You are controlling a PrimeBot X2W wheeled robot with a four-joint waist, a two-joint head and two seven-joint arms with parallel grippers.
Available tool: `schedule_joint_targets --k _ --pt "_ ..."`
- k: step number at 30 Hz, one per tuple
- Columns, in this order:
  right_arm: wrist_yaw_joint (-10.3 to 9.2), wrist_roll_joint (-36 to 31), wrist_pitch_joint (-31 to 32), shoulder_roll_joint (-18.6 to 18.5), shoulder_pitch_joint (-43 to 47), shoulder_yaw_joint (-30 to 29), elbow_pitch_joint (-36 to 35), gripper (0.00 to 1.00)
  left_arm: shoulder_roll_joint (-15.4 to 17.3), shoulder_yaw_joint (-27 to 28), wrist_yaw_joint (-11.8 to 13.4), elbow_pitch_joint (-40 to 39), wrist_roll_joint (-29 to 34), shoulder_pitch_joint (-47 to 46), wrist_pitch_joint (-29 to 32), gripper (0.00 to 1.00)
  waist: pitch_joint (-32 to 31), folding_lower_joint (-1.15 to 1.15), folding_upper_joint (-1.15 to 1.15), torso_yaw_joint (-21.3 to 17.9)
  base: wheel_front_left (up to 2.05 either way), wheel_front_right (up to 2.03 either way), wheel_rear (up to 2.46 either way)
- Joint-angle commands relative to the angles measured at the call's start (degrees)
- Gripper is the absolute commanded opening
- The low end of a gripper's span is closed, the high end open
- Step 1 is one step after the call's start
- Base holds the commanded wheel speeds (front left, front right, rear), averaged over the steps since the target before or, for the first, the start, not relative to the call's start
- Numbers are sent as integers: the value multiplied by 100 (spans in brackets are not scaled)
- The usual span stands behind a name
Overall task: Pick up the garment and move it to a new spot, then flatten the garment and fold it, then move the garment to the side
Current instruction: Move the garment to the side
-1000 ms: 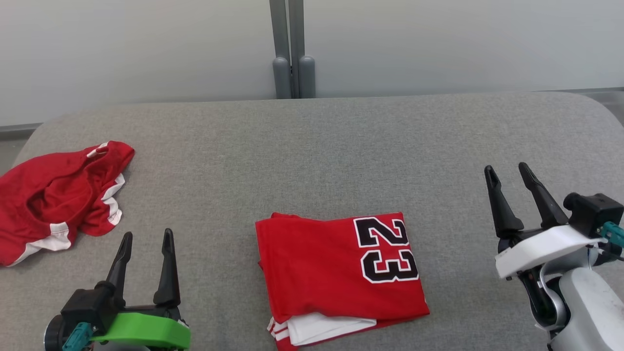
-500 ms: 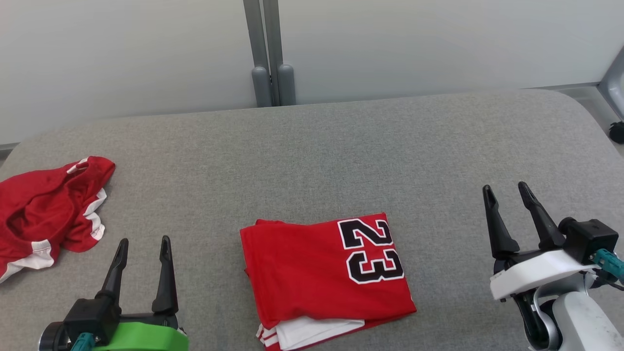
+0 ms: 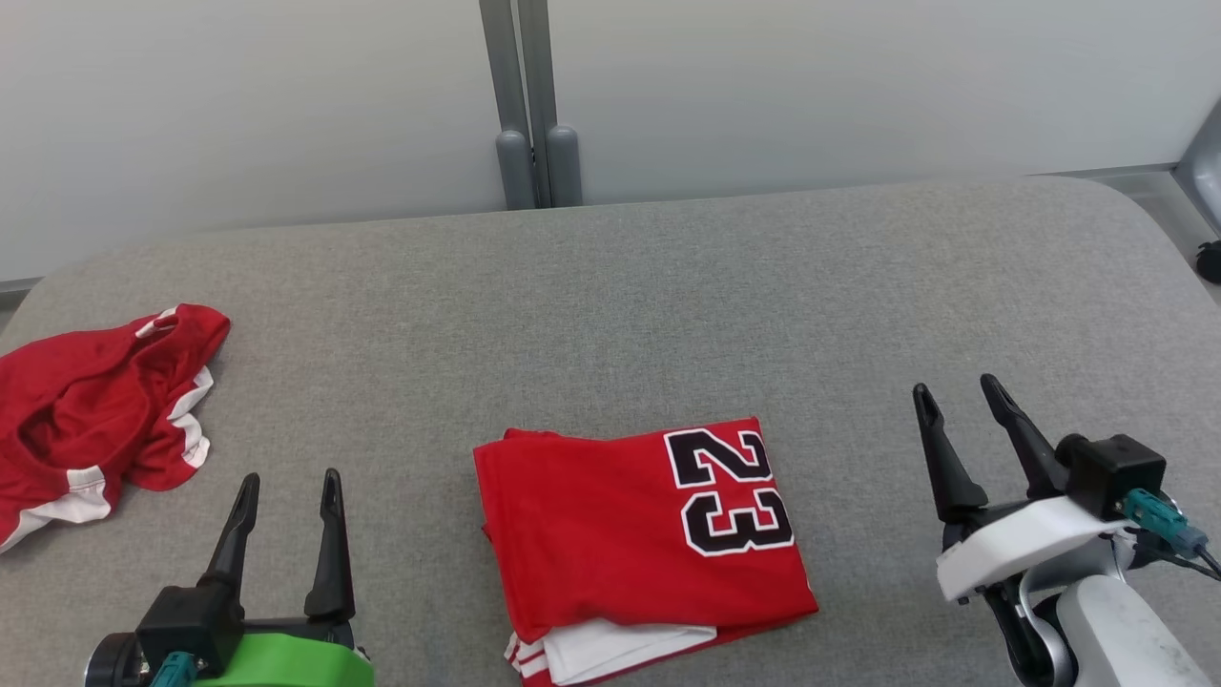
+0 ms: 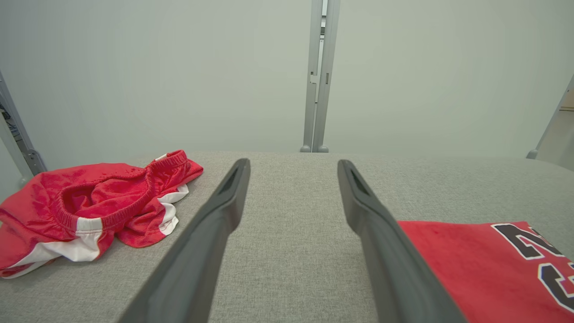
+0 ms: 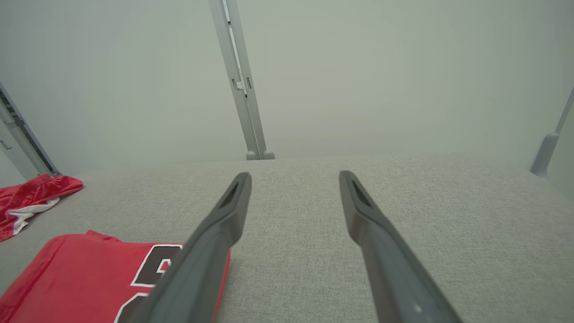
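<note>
- Grey woven fabric covers the worktop [image 3: 610, 286], which has rounded far corners and stands against a pale wall panel [image 3: 238, 95].
- The garment, a red jersey [image 3: 601, 534], lies folded into a rough rectangle at the near middle of the worktop. Its black, white-edged number 23 [image 3: 730, 491] faces up on the right part of the fold, and white fabric [image 3: 630, 644] sticks out from under the near edge.
- The left gripper [image 3: 291, 475] hovers near the jersey's left side without touching it, jaws spread and holding nothing; a green housing [image 3: 286, 658] sits behind the fingers.
- The right gripper [image 3: 955, 385] hovers well to the jersey's right on a white housing [image 3: 1011, 539], jaws likewise spread and holding nothing.
- Bare grey cloth lies between each gripper and the jersey.
- A crumpled pair of red shorts [image 3: 86, 410] with white trim lies at the far left of the worktop, well apart from the jersey and beyond the left gripper.
- A twin grey post [image 3: 529, 114] rises behind the far edge of the worktop, about midway along it.
</note>
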Motion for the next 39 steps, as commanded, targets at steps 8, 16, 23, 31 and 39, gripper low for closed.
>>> schedule_joint_targets --k 8,16,23,31,39 --pt "0 576 1331 99 -672 627 434 100 -41 -92 -109 112 72 -149 -16 100 37 0 0 234 0 0 0" --pt "0 1027 3147 343 -1147 739 1322 100 -71 -181 -164 122 54 -292 -16 100 93 0 0 571 0 0 0" --pt "0 1057 3983 536 -1213 443 2085 100 -91 -307 -194 164 89 -404 -16 100 193 0 0 850 0 0 0" --pt "0 1063 4123 689 -1255 402 2288 30 -100 -311 -209 212 129 -436 -16 100 256 0 0 923 0 0 0" --pt "0 1106 3777 535 -1431 552 1951 0 -112 -374 -228 256 73 -453 -15 100 206 0 0 647 0 0 0"
